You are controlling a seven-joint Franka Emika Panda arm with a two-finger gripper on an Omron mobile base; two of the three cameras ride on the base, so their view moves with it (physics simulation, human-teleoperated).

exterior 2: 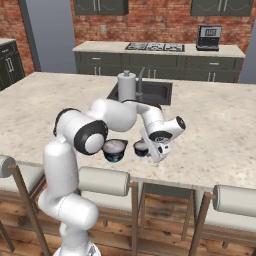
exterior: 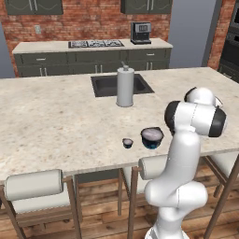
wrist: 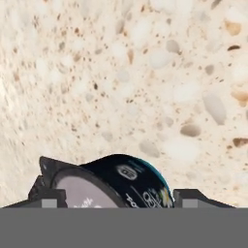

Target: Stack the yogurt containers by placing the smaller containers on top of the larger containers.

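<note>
The gripper (wrist: 118, 198) hangs low over the speckled tabletop (exterior: 56, 116) near its front edge, its jaws spread to either side of the mid-sized yogurt container (wrist: 114, 181), a dark cup with a pale top; one finger tip (wrist: 47, 194) stands close beside the cup's rim, the other apart from its side, and whether they touch it cannot be told. In the right base view this cup (exterior 2: 140, 148) sits just beside the widest yogurt container (exterior 2: 114, 150), whose bright blue base rests on the tabletop, and the white arm (exterior 2: 125, 117) reaches over both, partly hiding them. The tiny yogurt container (exterior: 128, 143) stands just beside the widest one on its other side, close to the front edge. Further back, a tall grey cylinder (exterior: 125, 87) with a knob stands at the front rim of the dark sink (exterior: 105, 85), well apart from the cups. Padded stools (exterior: 35, 186) line the front edge below.
</note>
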